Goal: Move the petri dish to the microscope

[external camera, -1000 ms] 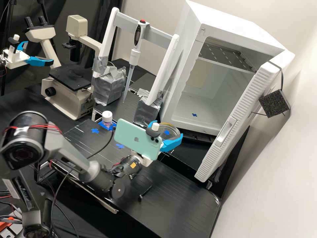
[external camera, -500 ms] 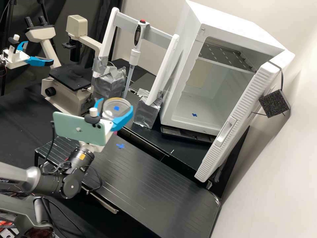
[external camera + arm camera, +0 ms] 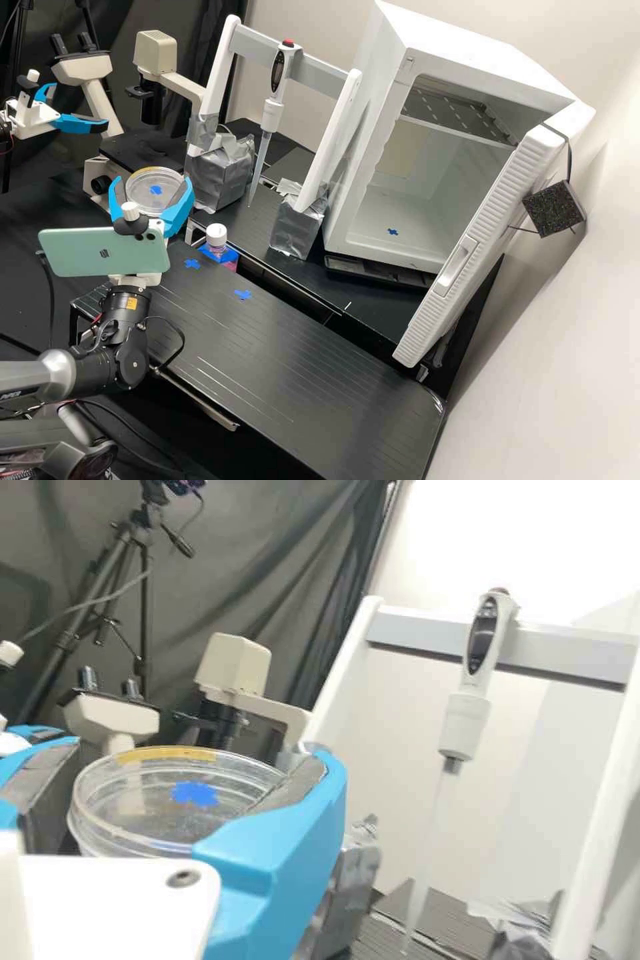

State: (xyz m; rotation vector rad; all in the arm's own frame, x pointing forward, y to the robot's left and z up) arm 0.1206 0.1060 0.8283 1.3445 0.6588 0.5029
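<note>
- With the gripper (image 3: 153,183), grasps the petri dish (image 3: 148,201) from opposite sides, between both blue fingers.
- Carries a blue mark (image 3: 195,794) on the dish, with a yellowish strip along the rim (easy to spot in the wrist view too).
- Puts the dish in front of the microscope (image 3: 156,55), with the lamp head at twelve o'clock from it.
- Partly hides the black stage (image 3: 141,148), just past eleven o'clock; cannot tell whether touching it.
- At seven o'clock from the dish, bears a pale green phone (image 3: 100,253), mounted behind the fingers.
- At four o'clock, stands a white-capped bottle (image 3: 217,235) upright, beside blue tape.
- Toward five o'clock, shows two blue crosses, a near one (image 3: 192,264) and a farther one (image 3: 243,294), on the black platform (image 3: 300,360).
- At two o'clock, hangs a pipette (image 3: 270,115) tip down from a white frame (image 3: 327,143).
- Out at three o'clock, well apart, opens a white cabinet (image 3: 373,200), door swung wide.
</note>
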